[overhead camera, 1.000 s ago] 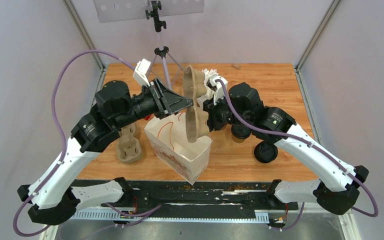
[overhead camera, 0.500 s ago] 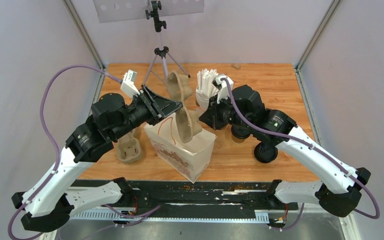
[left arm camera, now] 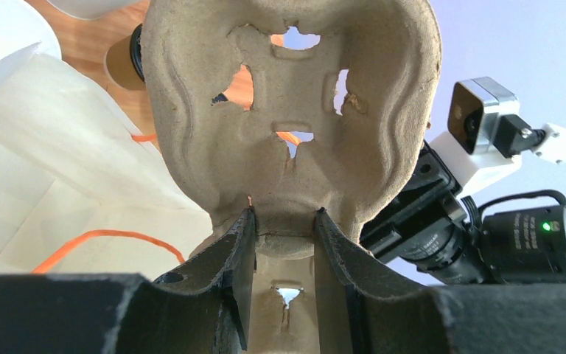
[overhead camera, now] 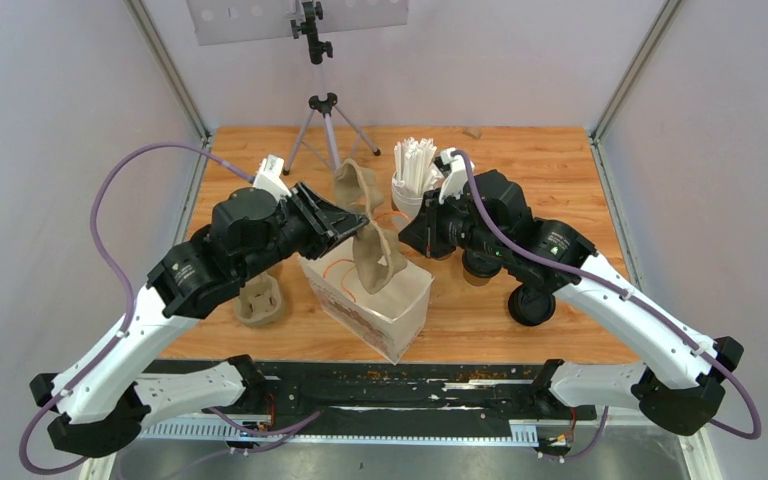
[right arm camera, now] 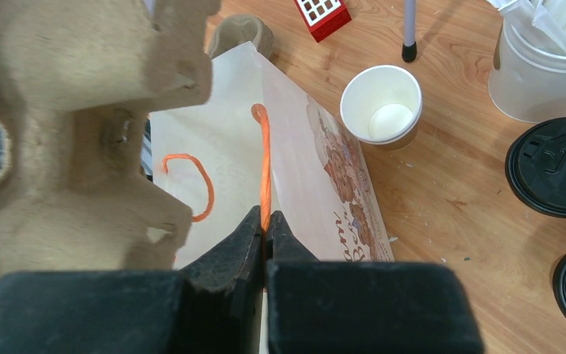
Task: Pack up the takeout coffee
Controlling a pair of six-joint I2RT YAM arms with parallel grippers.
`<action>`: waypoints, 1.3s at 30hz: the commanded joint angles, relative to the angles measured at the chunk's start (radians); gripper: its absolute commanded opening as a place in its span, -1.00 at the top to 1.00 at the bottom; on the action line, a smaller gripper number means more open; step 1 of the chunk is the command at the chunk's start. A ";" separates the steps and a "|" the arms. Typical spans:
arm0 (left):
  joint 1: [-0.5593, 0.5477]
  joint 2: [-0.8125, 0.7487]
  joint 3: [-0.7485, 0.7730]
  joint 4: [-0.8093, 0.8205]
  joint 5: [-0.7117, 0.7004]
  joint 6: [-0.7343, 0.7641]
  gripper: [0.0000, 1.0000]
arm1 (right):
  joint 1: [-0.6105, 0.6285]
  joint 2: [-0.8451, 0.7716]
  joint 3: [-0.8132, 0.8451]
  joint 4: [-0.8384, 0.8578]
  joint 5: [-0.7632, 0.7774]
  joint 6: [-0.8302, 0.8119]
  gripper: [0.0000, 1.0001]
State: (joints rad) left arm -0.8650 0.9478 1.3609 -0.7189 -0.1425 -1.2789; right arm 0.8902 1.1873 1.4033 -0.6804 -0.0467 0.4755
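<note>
**Carrier held over the bag, coffee on the desk**

The left end effector [left arm camera: 284, 221] grips the middle of a pulp carrier [overhead camera: 373, 255]. The middle sits between the two fingers, and the carrier stands on edge with its lower end inside the open top of the white bag [overhead camera: 380, 312]. The right end effector [right arm camera: 265, 219] is closed, with the bag's orange handle [right arm camera: 265, 151] pinched between its fingers.

None of the coffee is in the bag. One cup [right arm camera: 381, 103], brown outside, white inside and without a lid, stands upright on the desk [overhead camera: 560, 170]. It is just beside the bag, between the bag and the straw cup [right arm camera: 542, 81]. A lidded cup [overhead camera: 479, 268] stands partly under the right arm, with a pile of black lids [overhead camera: 532, 303] near it. A second carrier [overhead camera: 260, 298] lies flat on the desk to the left of the bag, under the left arm.
</note>
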 commanded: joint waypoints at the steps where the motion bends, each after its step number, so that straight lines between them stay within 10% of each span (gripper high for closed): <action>1: -0.011 0.029 0.034 0.061 -0.016 -0.033 0.49 | -0.004 -0.038 -0.009 0.032 0.028 0.046 1.00; 39: -0.179 0.106 0.071 -0.255 -0.268 -0.372 0.59 | -0.004 -0.082 -0.064 0.030 0.046 0.041 1.00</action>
State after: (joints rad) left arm -1.0058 1.0447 1.3849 -0.9100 -0.3408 -1.5459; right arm 0.8886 1.1217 1.3441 -0.6758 -0.0151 0.5152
